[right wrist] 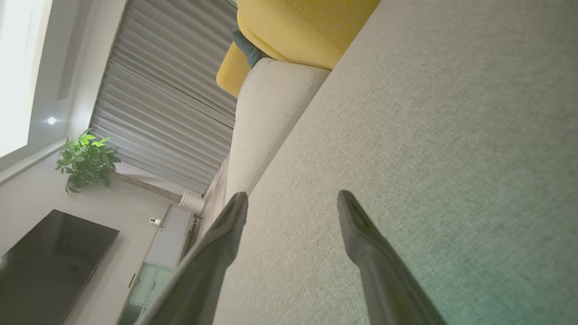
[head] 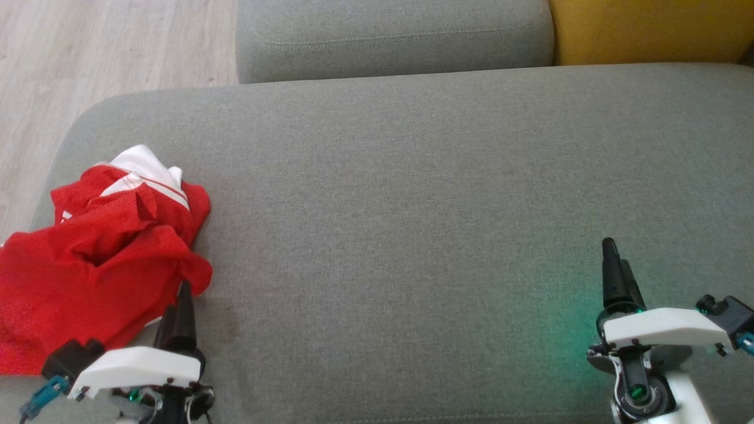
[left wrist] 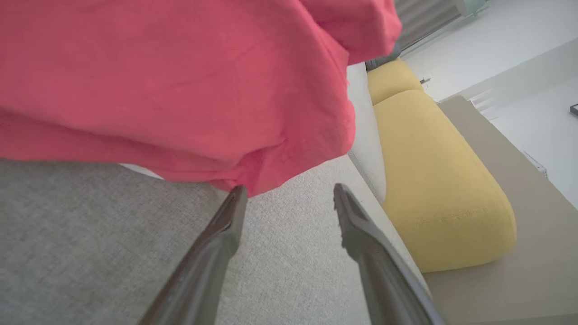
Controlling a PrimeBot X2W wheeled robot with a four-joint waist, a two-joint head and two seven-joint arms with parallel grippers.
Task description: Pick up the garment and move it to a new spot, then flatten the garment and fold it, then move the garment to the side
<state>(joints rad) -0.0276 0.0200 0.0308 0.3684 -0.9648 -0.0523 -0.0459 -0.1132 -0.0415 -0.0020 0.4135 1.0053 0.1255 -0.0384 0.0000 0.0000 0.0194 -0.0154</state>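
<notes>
The garment is a crumpled red shirt with white trim, heaped at the left end of the grey sofa seat. My left gripper stands just beside its lower right edge, fingers pointing up the view. In the left wrist view the left gripper is open, with the red garment hanging just beyond the fingertips and nothing between them. My right gripper hovers at the lower right over bare cushion. The right wrist view has the right gripper open and empty above the grey fabric.
A grey back cushion and a yellow cushion line the far edge. Pale wood floor lies beyond the seat's left end. The right wrist view takes in a potted plant, a dark screen and grey curtains.
</notes>
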